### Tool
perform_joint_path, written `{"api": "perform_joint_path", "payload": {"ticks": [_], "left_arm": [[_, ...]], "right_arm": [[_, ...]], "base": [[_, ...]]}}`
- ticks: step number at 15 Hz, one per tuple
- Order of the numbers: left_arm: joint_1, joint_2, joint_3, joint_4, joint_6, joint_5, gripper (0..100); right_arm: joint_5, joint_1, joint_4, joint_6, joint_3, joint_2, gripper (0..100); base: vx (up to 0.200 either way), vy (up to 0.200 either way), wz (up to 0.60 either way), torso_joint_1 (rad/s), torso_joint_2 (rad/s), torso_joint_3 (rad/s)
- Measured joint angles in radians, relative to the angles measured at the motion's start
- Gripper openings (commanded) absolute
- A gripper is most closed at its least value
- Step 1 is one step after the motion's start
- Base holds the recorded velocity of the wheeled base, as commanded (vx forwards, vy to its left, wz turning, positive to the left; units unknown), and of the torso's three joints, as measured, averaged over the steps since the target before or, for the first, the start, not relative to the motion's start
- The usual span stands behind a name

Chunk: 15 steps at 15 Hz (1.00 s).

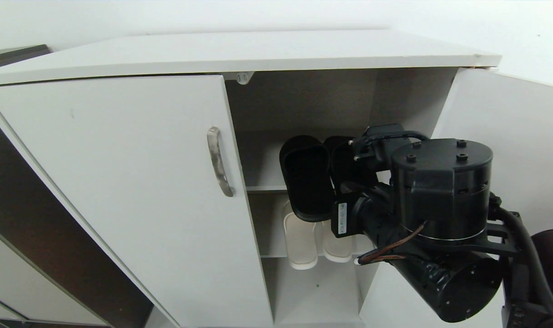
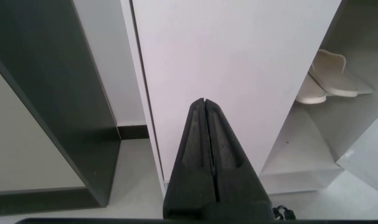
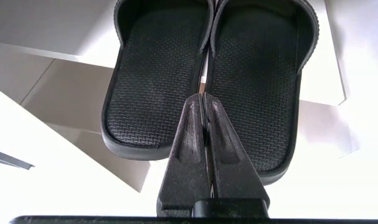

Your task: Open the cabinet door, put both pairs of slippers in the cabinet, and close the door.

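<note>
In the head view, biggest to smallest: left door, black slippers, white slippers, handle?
1. left door
2. black slippers
3. white slippers, partly hidden behind the black pair, so less sure
4. handle

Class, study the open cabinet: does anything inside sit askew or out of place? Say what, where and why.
The white slippers on the lower shelf stand out: their ends hang past the shelf's front edge instead of lying fully inside. The black slippers are on the upper shelf, not clamped in the right gripper.

White wall (image 1: 121, 18), dark side panel (image 1: 48, 237), pale floor (image 2: 136, 171)
</note>
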Motion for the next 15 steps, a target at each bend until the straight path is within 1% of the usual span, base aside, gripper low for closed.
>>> {"api": "perform_joint_path", "payload": {"ticks": [15], "left_arm": [[0.000,0.000,0.000,0.000,0.000,-0.001,0]], "right_arm": [[0.003,0.004,-0.001,0.000,0.006,0.005,0]], "base": [[-0.200,0.000,0.00,0.005,0.00,0.001]]}}
